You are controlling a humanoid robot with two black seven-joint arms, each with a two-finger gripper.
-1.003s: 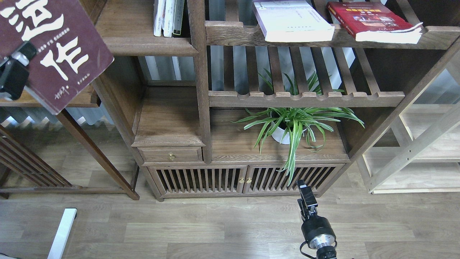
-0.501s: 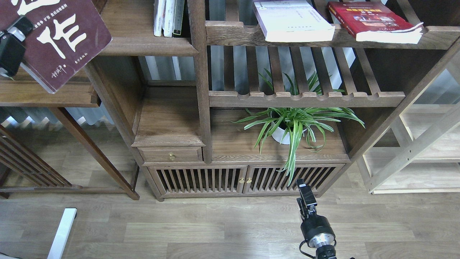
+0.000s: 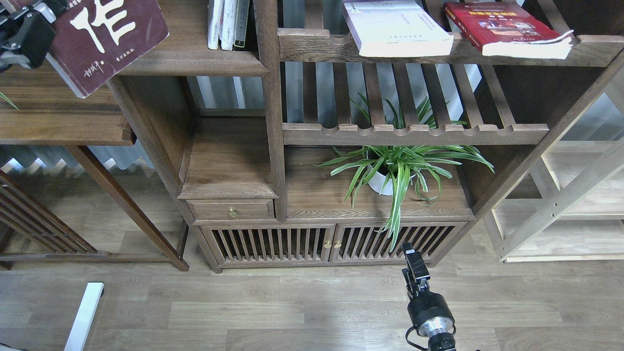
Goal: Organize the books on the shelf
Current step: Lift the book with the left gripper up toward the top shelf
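Observation:
My left gripper (image 3: 35,22) is at the top left, shut on the left edge of the maroon book (image 3: 109,41) with big white characters. It holds the book tilted, with its right corner over the left end of the solid plank shelf (image 3: 195,63). The thick white-lavender book (image 3: 397,29) and the red book (image 3: 507,27) with cover photos lie flat on the slatted upper shelf (image 3: 317,46) at the right. My right gripper (image 3: 413,261) hangs low over the floor, dark and end-on.
Thin white-spined and dark-spined books (image 3: 228,24) stand at the right end of the plank shelf against the upright post (image 3: 268,97). A potted spider plant (image 3: 395,170) sits on the lower cabinet top. A side table (image 3: 58,126) stands at the left.
My left gripper has carried the maroon book up and to the right, toward the plank shelf. The right arm has barely moved.

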